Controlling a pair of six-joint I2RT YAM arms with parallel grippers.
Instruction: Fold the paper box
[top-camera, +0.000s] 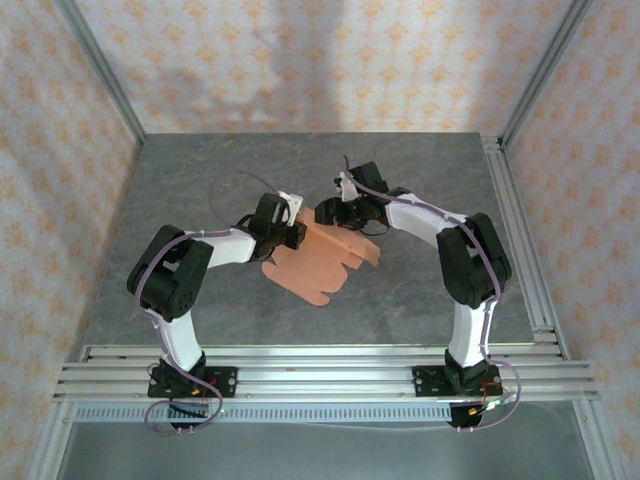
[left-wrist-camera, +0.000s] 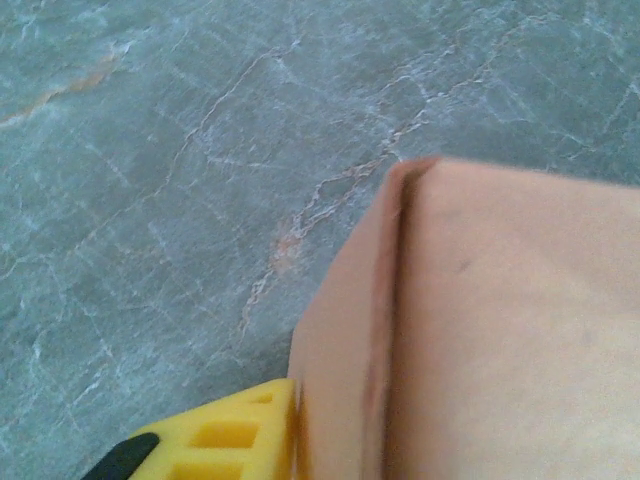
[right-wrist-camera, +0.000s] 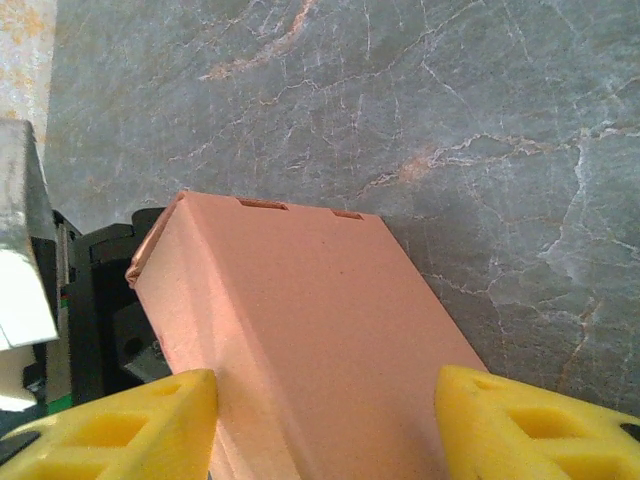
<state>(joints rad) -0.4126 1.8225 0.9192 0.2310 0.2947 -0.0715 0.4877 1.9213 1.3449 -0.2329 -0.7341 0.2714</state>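
At table (top-camera: 200, 200) centre | paper box (top-camera: 325, 262) | right tool (right-wrist-camera: 325, 385) part open over it

Salmon-orange paper box (top-camera: 325, 262), partly folded, flaps flat on the table (top-camera: 200, 190)

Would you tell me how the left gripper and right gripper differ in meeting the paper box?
The right gripper straddles the paper box, a yellow finger at each side; the left gripper shows one yellow finger beside a folded edge. The right gripper reaches in from the right, the left gripper from the left. Both meet the box's far end, close together.
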